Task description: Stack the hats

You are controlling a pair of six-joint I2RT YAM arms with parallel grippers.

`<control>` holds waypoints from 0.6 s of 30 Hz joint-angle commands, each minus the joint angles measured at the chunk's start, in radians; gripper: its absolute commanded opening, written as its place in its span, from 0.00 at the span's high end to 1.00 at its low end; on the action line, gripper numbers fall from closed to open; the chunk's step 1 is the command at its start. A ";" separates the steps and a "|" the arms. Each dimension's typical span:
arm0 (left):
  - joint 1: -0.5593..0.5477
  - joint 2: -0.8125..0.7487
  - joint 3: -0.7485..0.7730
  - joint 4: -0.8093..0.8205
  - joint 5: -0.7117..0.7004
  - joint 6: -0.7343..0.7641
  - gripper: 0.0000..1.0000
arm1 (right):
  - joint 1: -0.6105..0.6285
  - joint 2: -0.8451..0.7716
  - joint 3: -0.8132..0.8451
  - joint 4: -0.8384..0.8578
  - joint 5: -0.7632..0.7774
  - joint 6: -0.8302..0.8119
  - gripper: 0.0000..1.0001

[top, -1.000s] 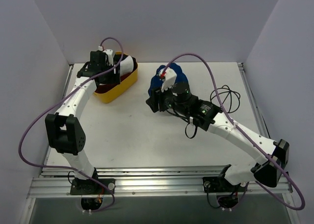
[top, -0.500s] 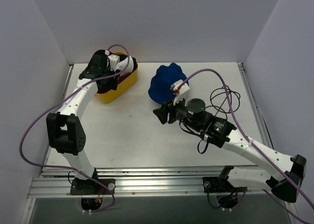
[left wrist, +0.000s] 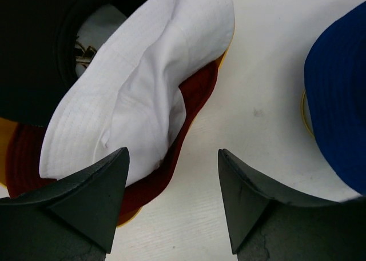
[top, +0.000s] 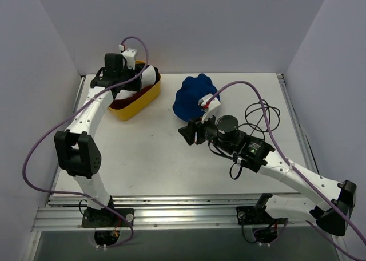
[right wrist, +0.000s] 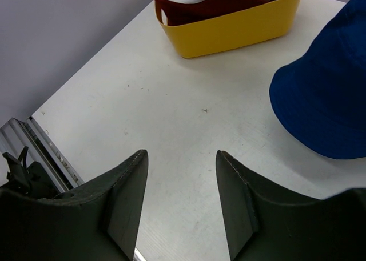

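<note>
overhead | left end effector [left wrist: 171,155], released, hangs above the white hat [left wrist: 143,84] lying on the maroon hat [left wrist: 194,98] in the yellow basket [top: 137,104], likely the next pick | right end effector [right wrist: 181,155], released and empty, waits near the blue hat [top: 194,94], crown-up on the counter [top: 154,152] as stack base

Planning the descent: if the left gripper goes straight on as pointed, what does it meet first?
Probably the white hat, lying on the maroon hat in the yellow basket. The open left gripper aims near their edge, so it might catch the maroon brim first; depth is unclear.
</note>
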 commanded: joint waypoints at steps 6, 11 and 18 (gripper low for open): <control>0.006 0.125 0.092 0.072 -0.004 -0.087 0.29 | 0.007 -0.005 -0.005 0.050 0.029 -0.003 0.53; 0.006 0.153 0.092 0.121 -0.016 -0.087 0.49 | 0.010 -0.009 -0.005 0.043 0.034 -0.007 0.53; 0.007 0.021 0.003 0.279 -0.160 -0.097 0.98 | 0.010 0.003 -0.002 0.041 0.059 -0.018 0.53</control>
